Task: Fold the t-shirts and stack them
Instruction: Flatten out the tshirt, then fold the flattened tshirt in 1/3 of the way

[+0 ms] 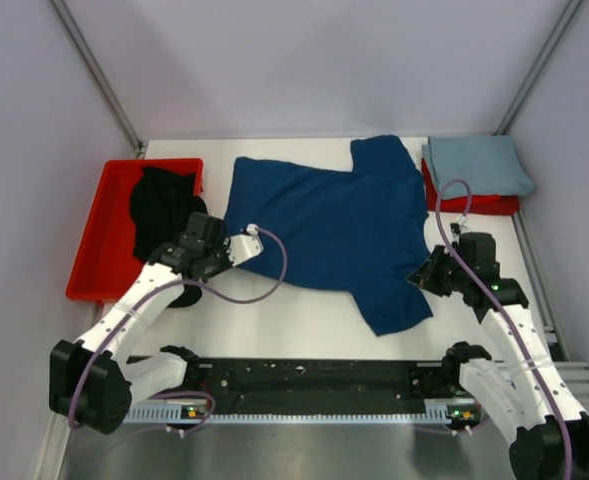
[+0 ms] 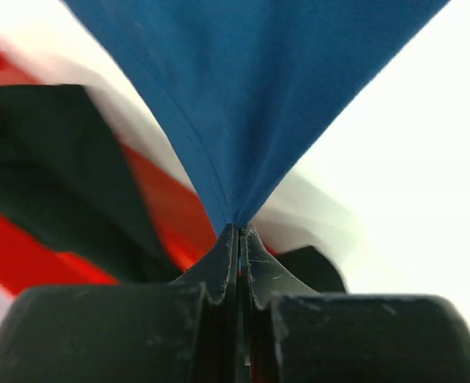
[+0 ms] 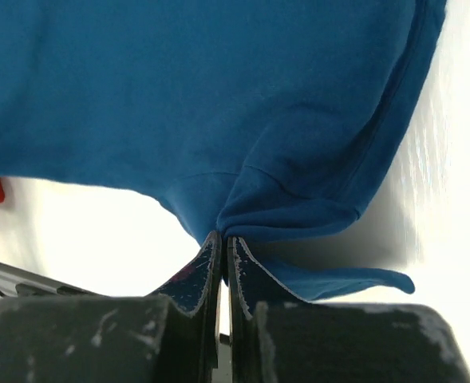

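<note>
The dark navy blue t-shirt (image 1: 329, 225) lies spread on the white table, no print showing. My left gripper (image 1: 224, 243) is shut on its left edge; in the left wrist view the blue cloth (image 2: 242, 96) rises from the pinched fingertips (image 2: 239, 233). My right gripper (image 1: 421, 275) is shut on the shirt's right edge, where the cloth (image 3: 242, 104) bunches at the fingertips (image 3: 223, 239). The black t-shirt (image 1: 162, 205) lies crumpled in the red tray (image 1: 104, 240). The pale grey-blue t-shirt (image 1: 476, 165) sits folded at the back right.
A folded red t-shirt (image 1: 474, 204) shows under the grey-blue shirt. Grey walls enclose the table on three sides. A black rail (image 1: 314, 378) with the arm bases runs along the near edge.
</note>
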{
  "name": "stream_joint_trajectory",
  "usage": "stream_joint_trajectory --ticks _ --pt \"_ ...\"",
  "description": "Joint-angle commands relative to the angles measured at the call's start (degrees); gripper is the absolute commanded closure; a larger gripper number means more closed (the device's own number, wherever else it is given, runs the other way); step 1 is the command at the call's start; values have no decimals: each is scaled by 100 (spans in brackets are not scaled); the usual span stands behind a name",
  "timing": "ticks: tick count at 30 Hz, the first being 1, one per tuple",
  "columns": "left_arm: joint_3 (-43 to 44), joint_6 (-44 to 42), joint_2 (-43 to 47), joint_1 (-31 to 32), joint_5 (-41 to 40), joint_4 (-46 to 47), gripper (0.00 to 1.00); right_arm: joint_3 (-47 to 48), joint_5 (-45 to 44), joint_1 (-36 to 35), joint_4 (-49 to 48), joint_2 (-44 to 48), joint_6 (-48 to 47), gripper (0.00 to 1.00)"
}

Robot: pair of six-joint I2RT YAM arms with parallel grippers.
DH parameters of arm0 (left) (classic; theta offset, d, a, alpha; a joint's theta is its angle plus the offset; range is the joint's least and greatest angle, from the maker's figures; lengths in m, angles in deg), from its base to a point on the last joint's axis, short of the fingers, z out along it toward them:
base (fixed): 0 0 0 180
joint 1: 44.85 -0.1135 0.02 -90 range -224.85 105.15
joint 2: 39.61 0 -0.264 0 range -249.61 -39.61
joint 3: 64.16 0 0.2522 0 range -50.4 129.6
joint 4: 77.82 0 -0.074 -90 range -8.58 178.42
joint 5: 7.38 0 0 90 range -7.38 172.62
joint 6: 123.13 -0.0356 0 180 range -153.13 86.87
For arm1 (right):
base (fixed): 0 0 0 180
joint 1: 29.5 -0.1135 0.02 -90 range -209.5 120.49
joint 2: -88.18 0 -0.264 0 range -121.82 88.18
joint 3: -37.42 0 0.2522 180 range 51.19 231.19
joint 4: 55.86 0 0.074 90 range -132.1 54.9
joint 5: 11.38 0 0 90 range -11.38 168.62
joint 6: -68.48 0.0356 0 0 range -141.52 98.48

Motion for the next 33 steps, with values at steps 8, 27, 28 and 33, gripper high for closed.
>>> stream_joint_trajectory --ticks 8,27,28,33 --pt "-343 164 -328 46 564 -378 100 -301 -521 53 -335 145 468 100" --pt "1353 604 -2798 11 -816 651 100 2229 -1198 62 -1267 -4082 -876 100" --pt "1441 604 -2903 11 -869 669 100 2335 -1242 62 -1259 -4179 -903 100" --pt "1749 849 -3150 -102 -1071 774 100 2669 -1392 53 -1206 -4662 -1026 100"
